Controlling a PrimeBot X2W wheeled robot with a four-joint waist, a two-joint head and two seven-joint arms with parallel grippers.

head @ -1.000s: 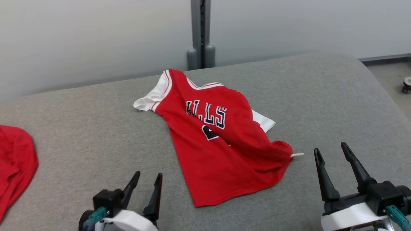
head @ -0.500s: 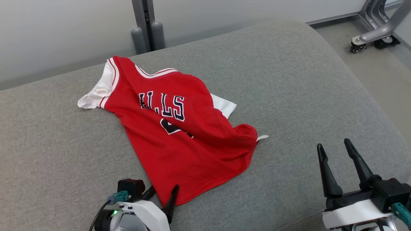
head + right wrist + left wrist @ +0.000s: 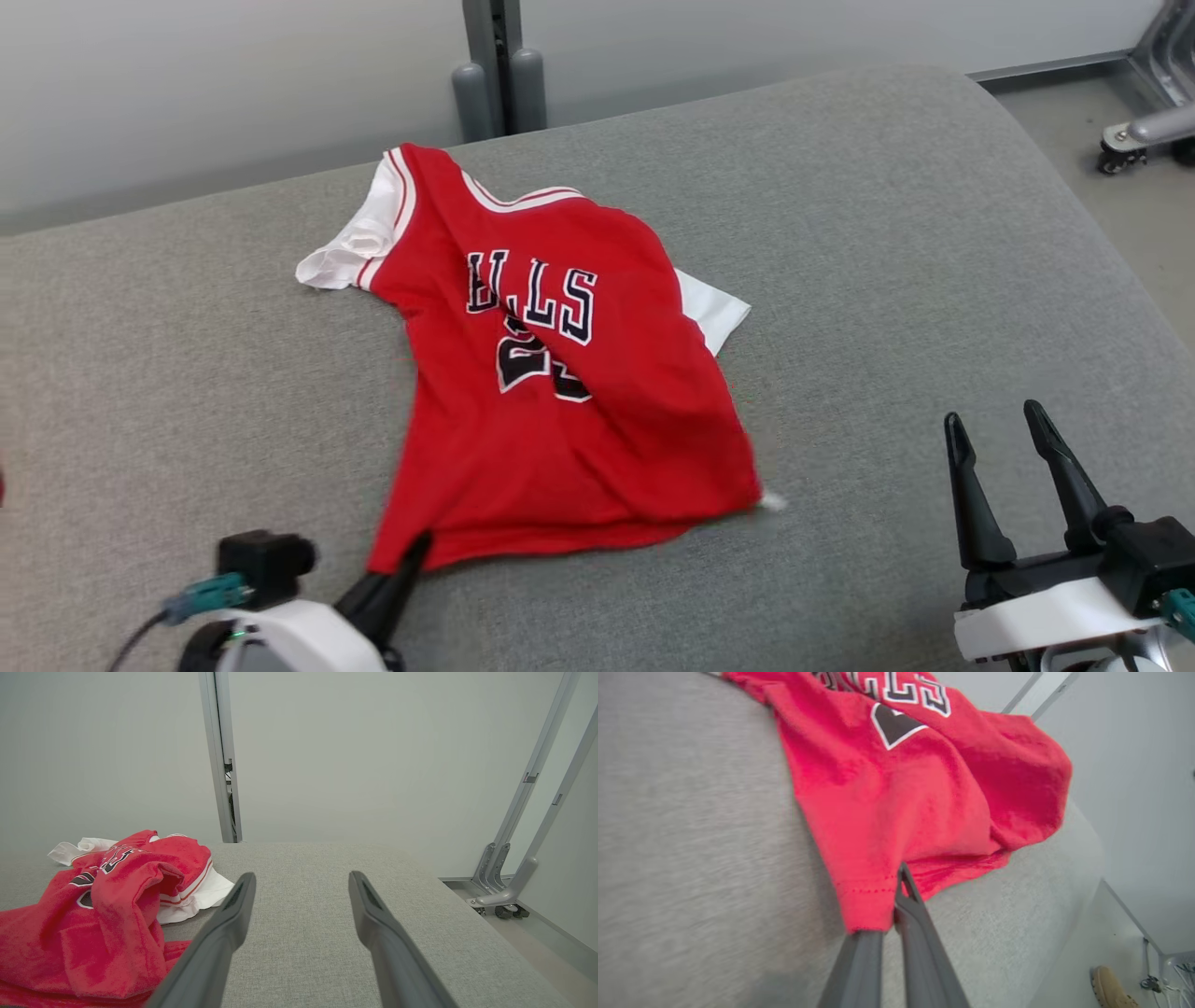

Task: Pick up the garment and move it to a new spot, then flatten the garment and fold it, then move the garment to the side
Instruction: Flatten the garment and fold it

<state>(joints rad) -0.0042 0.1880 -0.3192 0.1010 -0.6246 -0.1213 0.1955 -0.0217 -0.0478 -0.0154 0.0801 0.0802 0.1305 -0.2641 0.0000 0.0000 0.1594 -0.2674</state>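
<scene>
Head view showed the red jersey (image 3: 560, 392) lying mid-way across the grey cushion (image 3: 887, 233); it looked light and limp, best taken at hem corners. Its long axis ran near to far, collar far, hem near. The left end effector (image 3: 417, 546) pinched the near-left hem corner; the right end effector (image 3: 1013, 457) stood wide and empty, near right.

left gripper (image 3: 414, 551): formerly open beside the red jersey (image 3: 560, 439), now clamped on its near hem corner (image 3: 866, 900).
red jersey: lower body drawn toward that gripper; bunched right corner (image 3: 738, 485) now flatter; chest number (image 3: 537, 364) more exposed.
head camera: view shifted.
</scene>
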